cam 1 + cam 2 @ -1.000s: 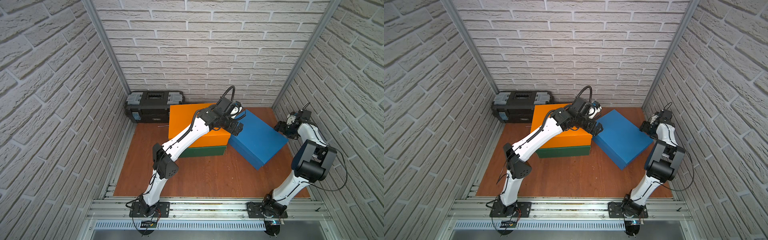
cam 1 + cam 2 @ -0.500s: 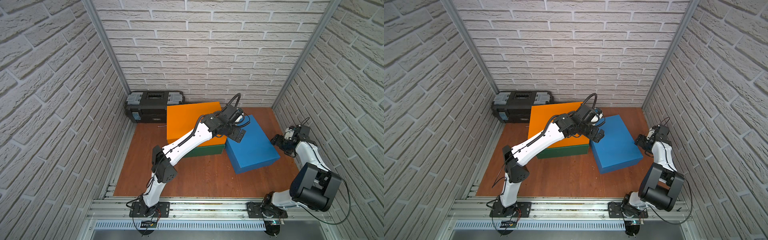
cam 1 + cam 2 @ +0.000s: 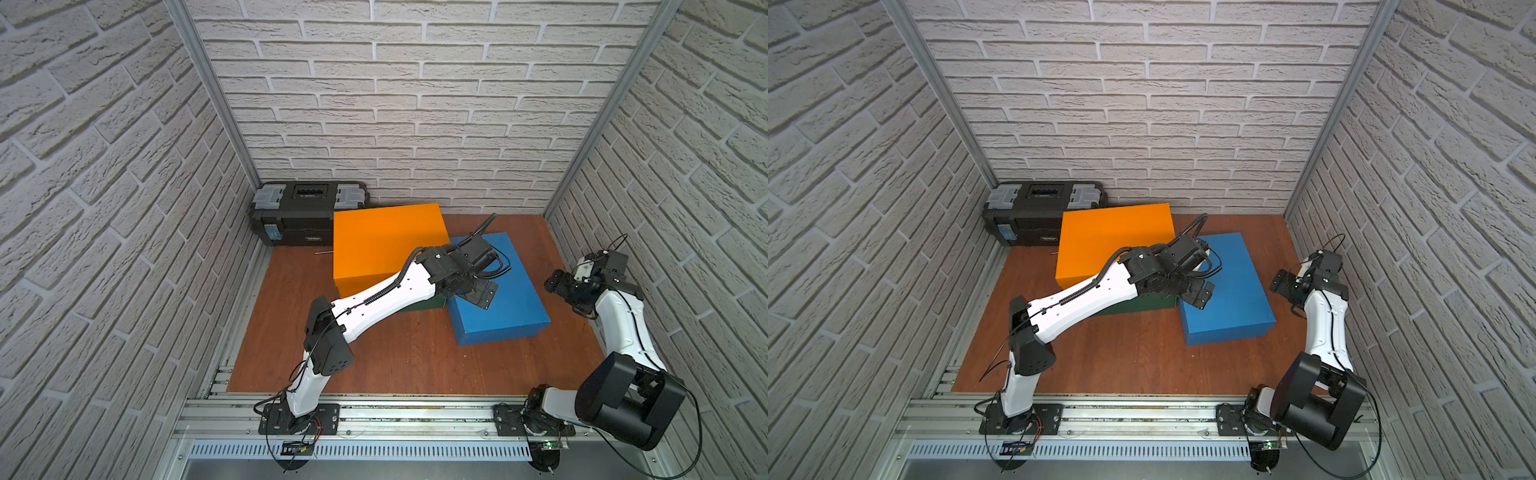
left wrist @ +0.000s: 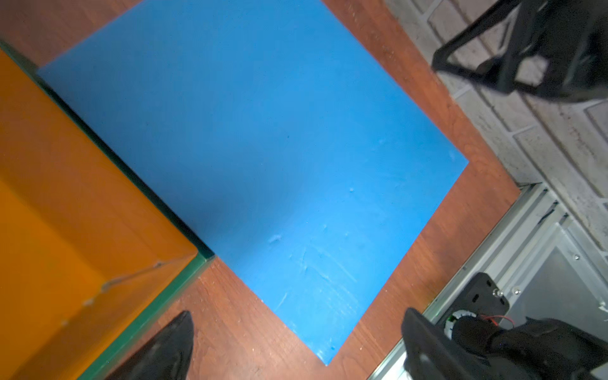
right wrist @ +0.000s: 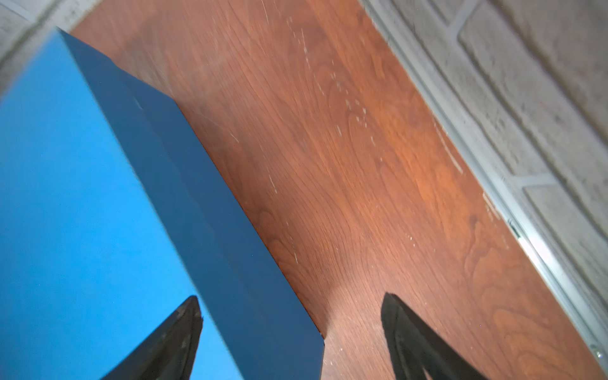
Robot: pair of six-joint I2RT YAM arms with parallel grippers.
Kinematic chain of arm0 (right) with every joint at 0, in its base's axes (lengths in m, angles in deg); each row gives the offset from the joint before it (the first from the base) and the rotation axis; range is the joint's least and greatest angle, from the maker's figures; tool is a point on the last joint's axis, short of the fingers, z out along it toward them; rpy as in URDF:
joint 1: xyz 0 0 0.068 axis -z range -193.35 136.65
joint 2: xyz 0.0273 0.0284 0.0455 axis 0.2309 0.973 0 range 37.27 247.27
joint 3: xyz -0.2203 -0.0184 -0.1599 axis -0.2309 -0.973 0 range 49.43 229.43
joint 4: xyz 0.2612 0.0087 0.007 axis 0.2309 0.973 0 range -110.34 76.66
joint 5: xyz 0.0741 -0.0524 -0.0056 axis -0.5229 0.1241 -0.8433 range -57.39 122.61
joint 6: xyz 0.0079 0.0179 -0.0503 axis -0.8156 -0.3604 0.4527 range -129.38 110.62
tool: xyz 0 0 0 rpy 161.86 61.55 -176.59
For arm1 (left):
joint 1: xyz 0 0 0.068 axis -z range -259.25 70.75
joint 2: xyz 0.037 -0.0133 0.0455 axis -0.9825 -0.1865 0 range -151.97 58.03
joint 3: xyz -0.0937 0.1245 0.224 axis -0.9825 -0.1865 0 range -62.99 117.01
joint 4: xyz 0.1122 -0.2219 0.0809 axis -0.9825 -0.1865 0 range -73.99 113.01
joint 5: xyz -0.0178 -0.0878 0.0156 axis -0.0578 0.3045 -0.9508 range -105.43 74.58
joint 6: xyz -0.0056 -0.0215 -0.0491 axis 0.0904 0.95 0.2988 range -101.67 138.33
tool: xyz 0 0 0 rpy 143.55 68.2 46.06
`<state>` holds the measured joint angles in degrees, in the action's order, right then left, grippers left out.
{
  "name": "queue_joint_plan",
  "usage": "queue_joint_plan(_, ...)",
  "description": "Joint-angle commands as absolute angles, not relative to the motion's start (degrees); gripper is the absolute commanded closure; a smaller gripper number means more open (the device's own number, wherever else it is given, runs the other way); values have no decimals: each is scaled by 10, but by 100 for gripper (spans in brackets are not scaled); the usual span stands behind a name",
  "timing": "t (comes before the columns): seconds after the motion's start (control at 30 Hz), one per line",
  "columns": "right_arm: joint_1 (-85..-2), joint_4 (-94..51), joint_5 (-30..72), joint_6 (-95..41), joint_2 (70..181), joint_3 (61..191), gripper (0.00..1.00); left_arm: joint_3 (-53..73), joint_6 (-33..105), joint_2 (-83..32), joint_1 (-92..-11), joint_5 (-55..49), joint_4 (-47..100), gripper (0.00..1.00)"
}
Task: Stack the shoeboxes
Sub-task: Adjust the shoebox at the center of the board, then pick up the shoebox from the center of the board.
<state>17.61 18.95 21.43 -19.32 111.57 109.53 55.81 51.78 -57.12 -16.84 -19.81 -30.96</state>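
Brick-patterned walls (image 3: pixel 415 104) box in a reddish wooden floor (image 3: pixel 395 353), and we begin at the tips. On the left gripper (image 4: pixel 297 314) the fingers (image 4: pixel 174 345) stand wide apart with nothing between them. They hang above the blue shoebox (image 4: pixel 263 148), and in the wrist view one dark tip shows over the floor near a corner of the green shoebox (image 4: pixel 171 292). The other tip shows over the aluminium rail (image 4: pixel 487 250). In both top views this gripper hovers over the blue lid, on the side nearest the stack, with the white left arm reaching across in front of the stack. The right gripper (image 5: pixel 291 297) also has its fingers spread and grips nothing. One tip shows over the blue lid and the other over bare floor, with the box's darker side wall running between them. In a top view the right gripper (image 3: pixel 557 282) stands just off the blue shoebox's right side, apart from it. We see the blue shoebox lying flat on the floor, turned a little askew, with one long side right against the green shoebox. The orange shoebox (image 3: pixel 386 241) sits on top of the green one, covering nearly all of it. Behind and to the left of the stack, a black toolbox (image 3: pixel 299 216) stands in the back corner against the wall.
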Motion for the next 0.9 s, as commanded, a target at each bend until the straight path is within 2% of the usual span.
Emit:
queue_joint_plan(0.0, 173, 189, 183, -201, 1117, 1113, 13, 527, 565, -541, -170, -196, -292, 2)
queue_joint_plan(0.23, 173, 179, 148, -208, 1111, 1101, 13, 492, 612, -540, -173, -192, -275, 2)
queue_joint_plan(0.5, 173, 188, 68, -211, 1150, 1109, 14, 427, 671, -540, -205, -120, -195, 2)
queue_joint_plan(0.63, 170, 219, 3, -207, 1191, 1124, 15, 442, 675, -568, -212, -86, -190, 2)
queue_joint_plan(0.87, 166, 184, -12, -219, 1143, 1082, 13, 479, 674, -612, -213, -46, -199, 2)
